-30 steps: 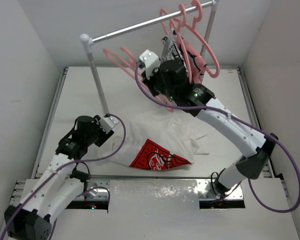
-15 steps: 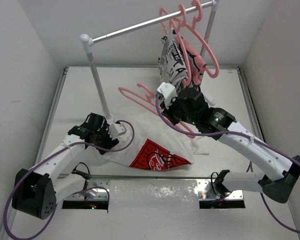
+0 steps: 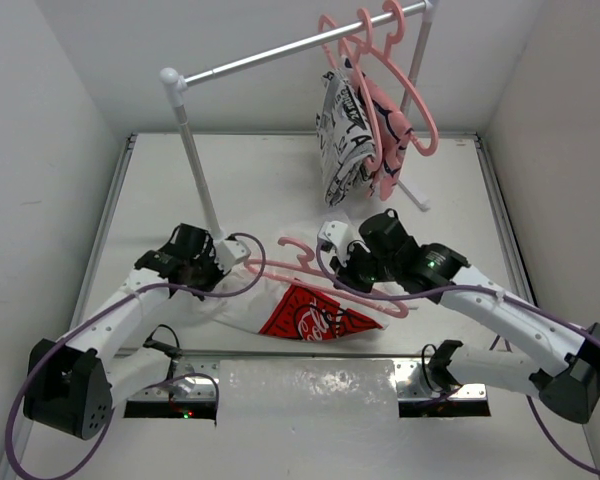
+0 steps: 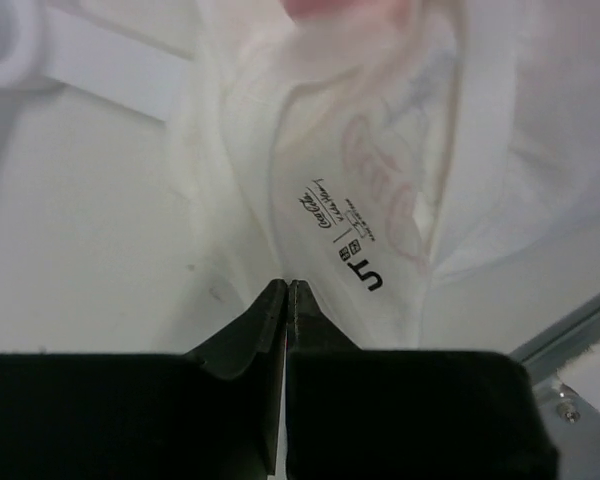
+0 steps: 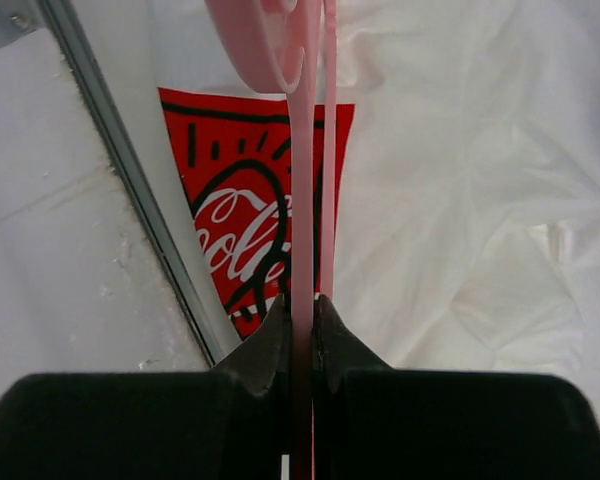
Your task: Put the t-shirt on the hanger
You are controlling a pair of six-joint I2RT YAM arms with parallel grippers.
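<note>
The t-shirt (image 3: 280,300) lies crumpled on the table, white with a red Coca-Cola panel (image 3: 315,318) toward the front. My left gripper (image 3: 215,278) is at its left edge. In the left wrist view that gripper (image 4: 287,285) is shut, pinching the white fabric beside the printed neck label (image 4: 345,235). My right gripper (image 3: 348,277) hovers over the shirt's middle, shut on the salmon-pink hanger (image 3: 380,298), whose hook points left. In the right wrist view the hanger (image 5: 302,180) runs straight out from between the fingers of the gripper (image 5: 300,298), above the red panel (image 5: 230,230).
A clothes rack stands behind, its rod (image 3: 280,52) on a pole (image 3: 195,160) just behind my left gripper. A black-and-white patterned garment (image 3: 342,140), a pink garment (image 3: 390,135) and spare pink hangers (image 3: 380,40) hang at its right end. A metal rail (image 3: 310,378) edges the table front.
My right arm has carried the hanger down from near the rack to just above the shirt. My left gripper moved onto the shirt's left edge and closed on it.
</note>
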